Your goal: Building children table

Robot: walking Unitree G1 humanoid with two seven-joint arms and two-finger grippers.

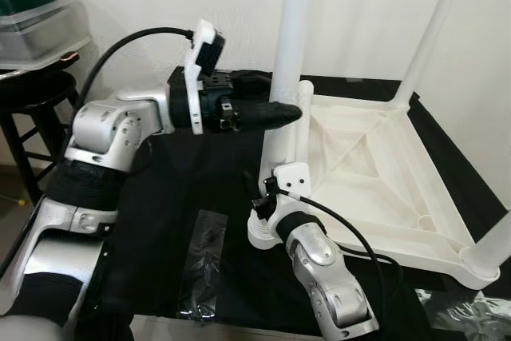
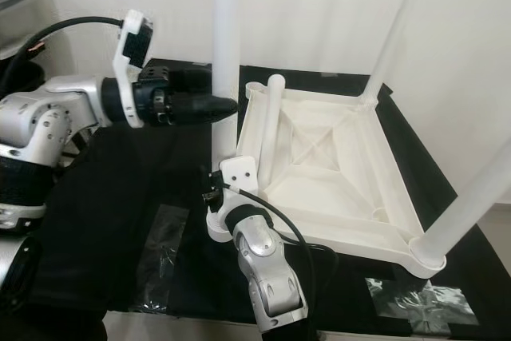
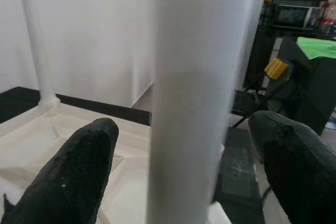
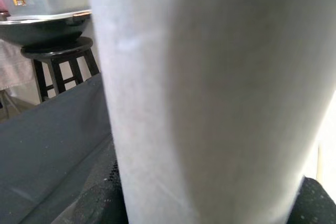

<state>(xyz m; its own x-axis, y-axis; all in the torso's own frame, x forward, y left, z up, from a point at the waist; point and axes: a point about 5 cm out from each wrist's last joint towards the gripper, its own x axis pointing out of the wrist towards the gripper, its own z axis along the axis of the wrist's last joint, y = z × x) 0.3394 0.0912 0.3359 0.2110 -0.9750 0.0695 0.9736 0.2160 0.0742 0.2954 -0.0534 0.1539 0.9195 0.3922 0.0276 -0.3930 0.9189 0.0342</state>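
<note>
While the white tabletop (image 1: pixel 375 173) lies upside down on the black counter (image 1: pixel 184 189), the left hand (image 1: pixel 279 113) reaches in from the left to the near-left leg (image 1: pixel 291 37), and the right hand (image 1: pixel 267 205) sits low at that leg's base. Seen from the left wrist, the fingers (image 3: pixel 79 171) stand wide on either side of the leg (image 3: pixel 194 103), not pressing it. Seen from the right wrist, the leg (image 4: pixel 210 98) is very close; whether this hand grips it, I cannot tell. A stool (image 4: pixel 58 61) stands behind.
</note>
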